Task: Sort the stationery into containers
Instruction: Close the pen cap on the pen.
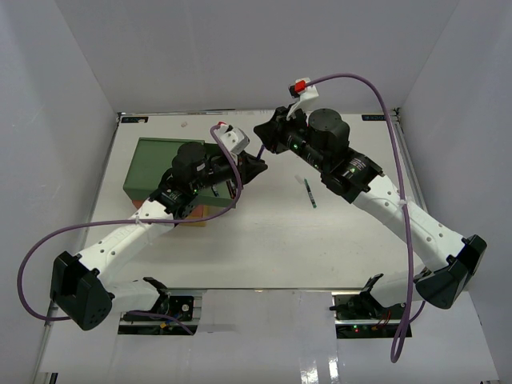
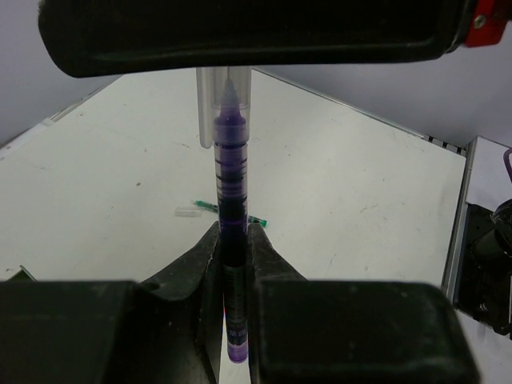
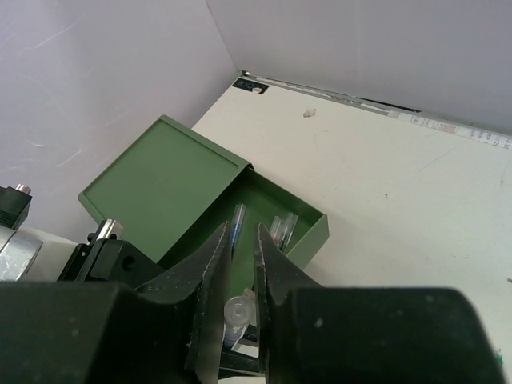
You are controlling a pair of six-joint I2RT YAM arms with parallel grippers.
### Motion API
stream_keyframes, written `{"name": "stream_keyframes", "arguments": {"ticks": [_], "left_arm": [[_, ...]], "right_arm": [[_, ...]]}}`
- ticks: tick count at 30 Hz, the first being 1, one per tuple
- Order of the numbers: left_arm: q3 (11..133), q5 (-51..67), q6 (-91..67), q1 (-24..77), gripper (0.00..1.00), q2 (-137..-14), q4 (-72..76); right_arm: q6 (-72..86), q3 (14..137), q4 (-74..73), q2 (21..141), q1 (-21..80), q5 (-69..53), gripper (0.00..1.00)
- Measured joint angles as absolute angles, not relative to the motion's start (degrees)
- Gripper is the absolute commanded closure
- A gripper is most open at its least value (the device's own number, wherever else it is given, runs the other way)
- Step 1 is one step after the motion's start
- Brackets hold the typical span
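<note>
Pen [image 2: 232, 200], slender translucent purple barrel

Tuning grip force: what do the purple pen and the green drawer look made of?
Pen: clear, glossy plastic barrel and cap, with purple ink visible through it. Green drawer: matte and opaque with thin, even walls; plastic or painted sheet metal, cannot tell which.

Both arms extended inward, grippers meeting nose to nose at centre.

Left arm [image 1: 120, 244] runs from its base forward and to the right. The left gripper [image 2: 234, 240] has its jaws clamped tight on the barrel of a purple pen [image 2: 232, 184]. Right arm [image 1: 400, 212] runs forward and to the left, wrist nearly level. The right gripper [image 3: 240, 240] sits just beyond the left one, jaws narrow and pressed against the clear cap end of the same pen.
</note>
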State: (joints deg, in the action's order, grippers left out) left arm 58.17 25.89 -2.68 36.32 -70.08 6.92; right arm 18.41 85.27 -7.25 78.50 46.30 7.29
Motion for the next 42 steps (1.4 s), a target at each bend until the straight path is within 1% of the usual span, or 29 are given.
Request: {"name": "stream_keyframes", "arguments": {"ticks": [21, 42], "left_arm": [[60.2, 22.9, 2.5, 37.8, 1.00, -71.9, 3.4], [61.7, 22.7, 2.3, 37.8, 1.00, -73.2, 2.4]], "right_arm": [[18.7, 84.6, -9.4, 78.6, 45.6, 7.2, 0.92], [18.6, 83.7, -8.4, 78.9, 45.1, 7.4, 0.92]]}}
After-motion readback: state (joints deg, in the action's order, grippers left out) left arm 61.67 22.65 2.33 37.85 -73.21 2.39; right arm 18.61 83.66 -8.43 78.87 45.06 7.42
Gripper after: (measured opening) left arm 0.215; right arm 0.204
